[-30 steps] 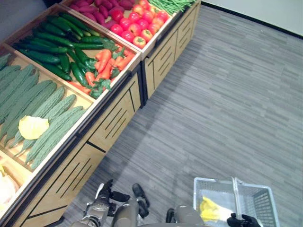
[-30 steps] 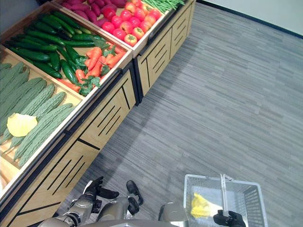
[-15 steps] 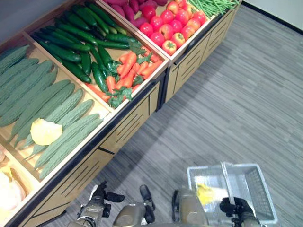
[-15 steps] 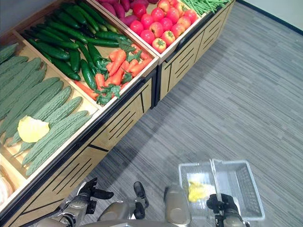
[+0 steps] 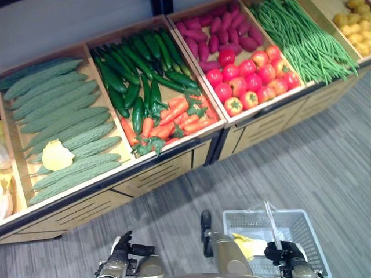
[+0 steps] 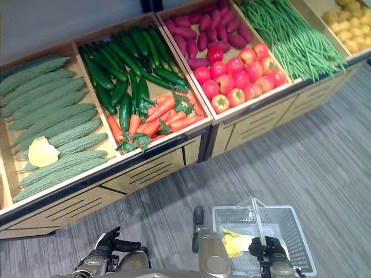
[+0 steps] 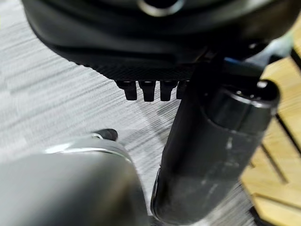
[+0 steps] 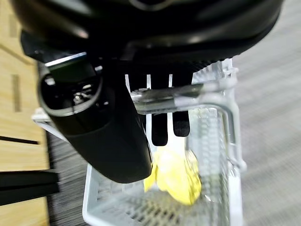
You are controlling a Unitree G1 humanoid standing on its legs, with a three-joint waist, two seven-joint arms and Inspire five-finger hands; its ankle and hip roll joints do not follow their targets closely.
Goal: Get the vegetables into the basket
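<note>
Basket (image 6: 290, 231): hangs by its handle in the right hand's (image 6: 264, 248) curled fingers | contents: one yellow vegetable (image 6: 233, 243) | left hand (image 6: 110, 248) relaxed, empty | cucumbers (image 6: 119, 69), carrots (image 6: 156, 116), tomatoes (image 6: 237, 72) unpicked on stand (image 6: 145, 174)

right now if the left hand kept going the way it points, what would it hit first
Probably the floor. The left hand hangs low over the floor with relaxed fingers aimed steeply down at it, with nothing between; depth is hard to judge.

Basket (image 5: 307, 223): pale grey wire mesh; yellow vegetable (image 5: 249, 246) inside. Stand (image 5: 174, 171): light wood, black slots. Cucumbers (image 5: 139, 58) dark green, carrots (image 5: 179, 113) orange, tomatoes (image 5: 249, 78) red, beans (image 5: 301, 35) bright green. Floor (image 5: 324, 168): grey streaked.
</note>
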